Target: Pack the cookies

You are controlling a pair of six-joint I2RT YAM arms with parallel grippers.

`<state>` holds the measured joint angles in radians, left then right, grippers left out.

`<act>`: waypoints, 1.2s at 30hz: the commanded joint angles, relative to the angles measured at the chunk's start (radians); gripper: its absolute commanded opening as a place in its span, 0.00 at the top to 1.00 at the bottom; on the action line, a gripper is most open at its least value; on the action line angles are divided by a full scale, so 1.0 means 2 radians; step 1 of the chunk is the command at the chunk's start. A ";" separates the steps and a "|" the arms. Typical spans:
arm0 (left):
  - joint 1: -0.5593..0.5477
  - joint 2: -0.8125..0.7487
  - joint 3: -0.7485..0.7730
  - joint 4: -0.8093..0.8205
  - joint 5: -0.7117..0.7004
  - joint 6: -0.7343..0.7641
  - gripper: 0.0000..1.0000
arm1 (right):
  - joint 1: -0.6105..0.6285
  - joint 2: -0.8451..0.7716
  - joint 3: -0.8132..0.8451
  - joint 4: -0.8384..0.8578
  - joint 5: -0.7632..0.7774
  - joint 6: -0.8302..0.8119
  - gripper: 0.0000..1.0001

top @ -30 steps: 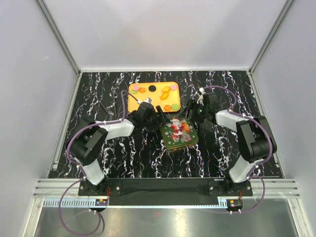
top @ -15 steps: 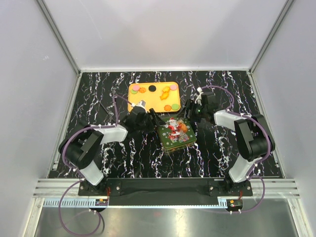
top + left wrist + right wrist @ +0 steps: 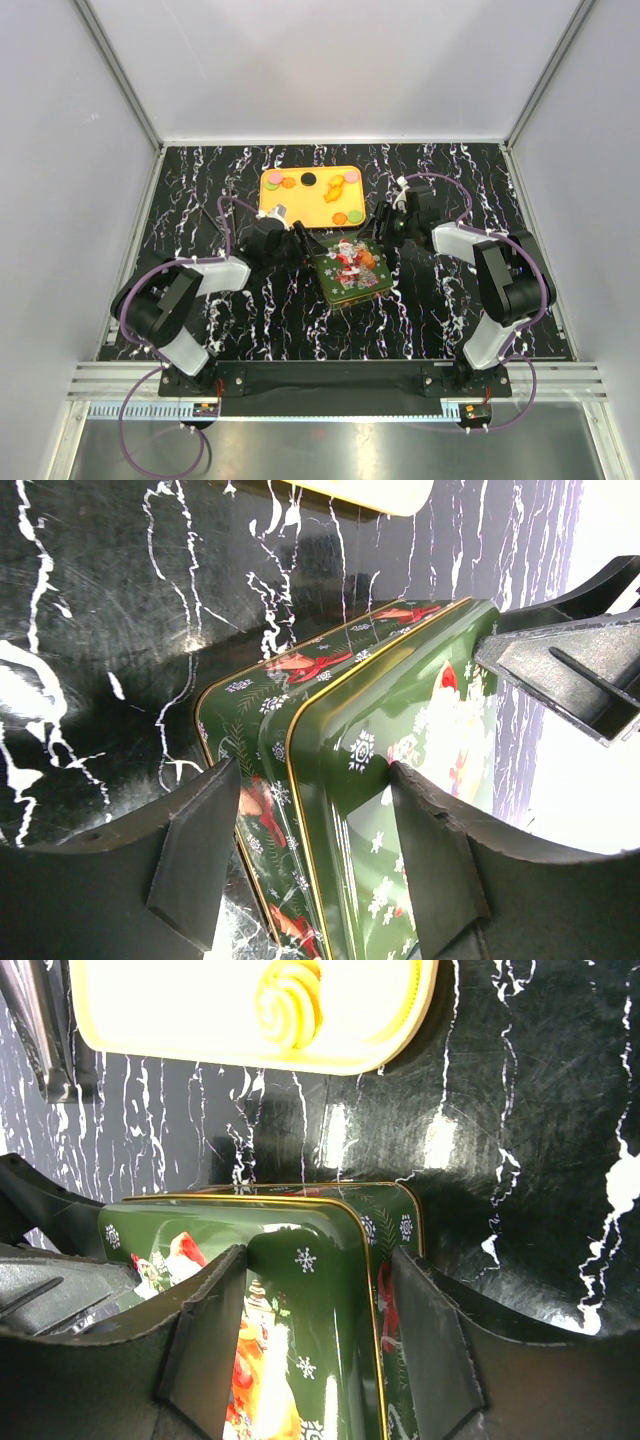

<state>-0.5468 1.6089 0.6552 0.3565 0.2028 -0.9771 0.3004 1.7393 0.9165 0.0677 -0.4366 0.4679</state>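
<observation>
Together, left end effector [image 3: 310, 820] and right end effector [image 3: 315, 1285] straddle the tin [image 3: 348, 266].

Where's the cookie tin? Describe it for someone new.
On the black marbled table, look on the arms' side of the yellow tray. The tin sits between both arms' jaws. It is the only box: green, with Santa pictured on its lid.

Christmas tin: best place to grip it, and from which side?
Probably the side wall at its two far rounded corners, one arm coming in low from each side. The tin lies flat and looks too broad to span whole, but a corner fits between the fingers: the left end effector and right end effector each straddle one.
</observation>
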 commanded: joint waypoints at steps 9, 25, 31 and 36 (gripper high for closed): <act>0.025 0.002 -0.032 0.059 0.004 -0.018 0.34 | 0.012 0.027 -0.010 -0.050 0.032 -0.020 0.39; 0.023 0.085 -0.069 0.135 0.018 -0.074 0.83 | 0.012 0.022 -0.016 -0.041 0.022 -0.011 0.39; -0.007 0.110 -0.039 0.080 -0.001 -0.068 0.85 | 0.012 0.029 -0.002 -0.053 0.023 -0.015 0.35; -0.033 0.116 -0.015 0.020 -0.034 -0.066 0.92 | 0.017 0.029 0.007 -0.068 0.037 -0.021 0.29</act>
<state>-0.5320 1.7538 0.6281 0.6937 0.1738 -1.1530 0.2878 1.7462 0.9432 0.0917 -0.3294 0.4492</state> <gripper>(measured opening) 0.309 0.707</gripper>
